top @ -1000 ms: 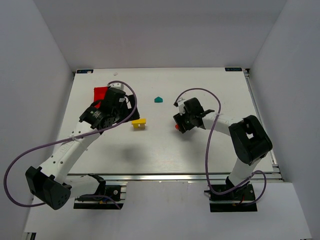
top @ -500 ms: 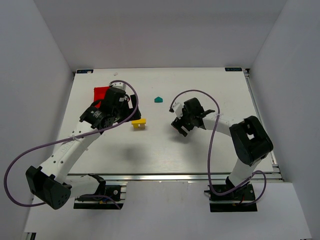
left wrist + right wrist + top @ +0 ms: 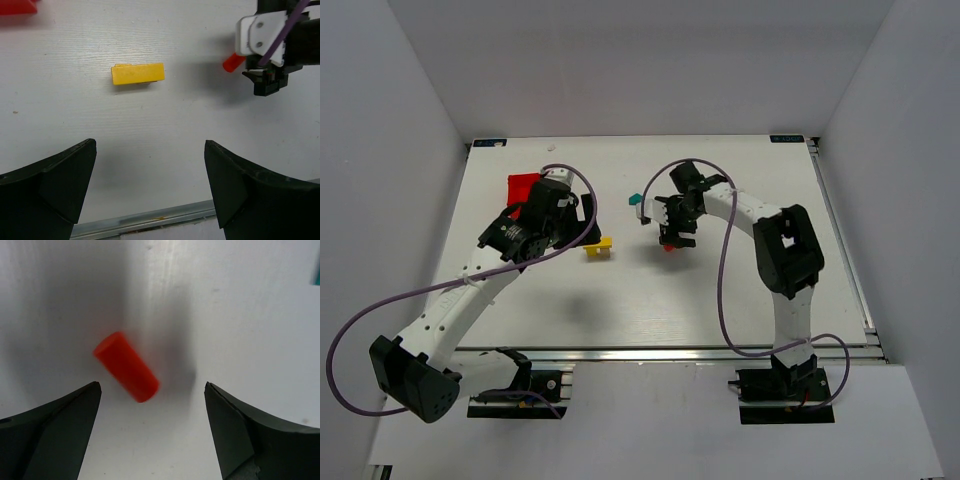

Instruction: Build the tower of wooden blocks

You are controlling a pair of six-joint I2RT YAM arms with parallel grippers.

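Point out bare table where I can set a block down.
Free: the wide strip of table between the yellow block and its near edge, and the side beyond the right arm. Crowded: the middle, where red cylinder, teal block and right gripper sit close.

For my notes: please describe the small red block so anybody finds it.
On the white table, look beneath the open right claw. The red cylinder lies on its side: the only round piece, unlike the angular yellow block and teal block.
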